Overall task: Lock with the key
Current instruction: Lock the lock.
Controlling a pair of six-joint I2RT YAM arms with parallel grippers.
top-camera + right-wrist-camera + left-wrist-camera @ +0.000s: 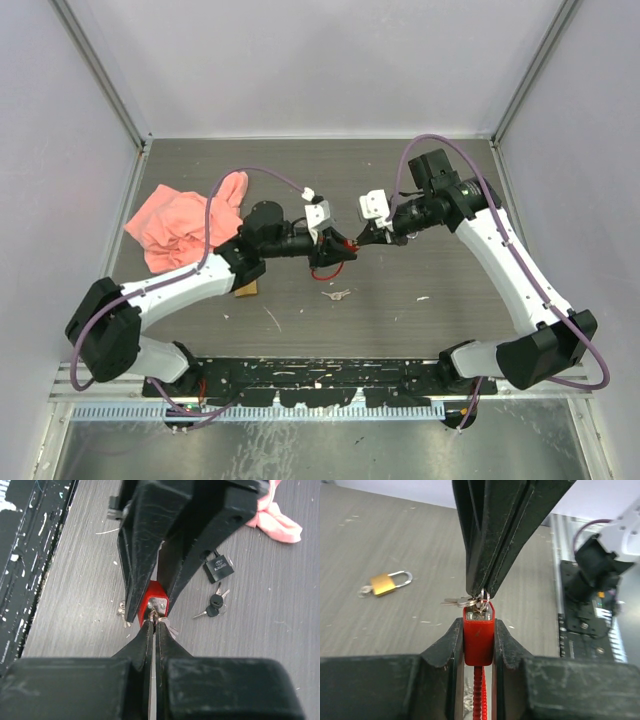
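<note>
The left gripper point(479, 629) clamps the red lock point(479, 642) by its sides, aloft over the table point(400, 310); the right gripper point(152, 624) is pinched shut on the key point(159, 612) at the keyway (apparently seated); the locking turn seems left to do.

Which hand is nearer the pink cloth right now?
Left. The left hand, clamped on the red padlock, sits between the pink cloth and the right hand, which pinches the key on the padlock's far side.
</note>
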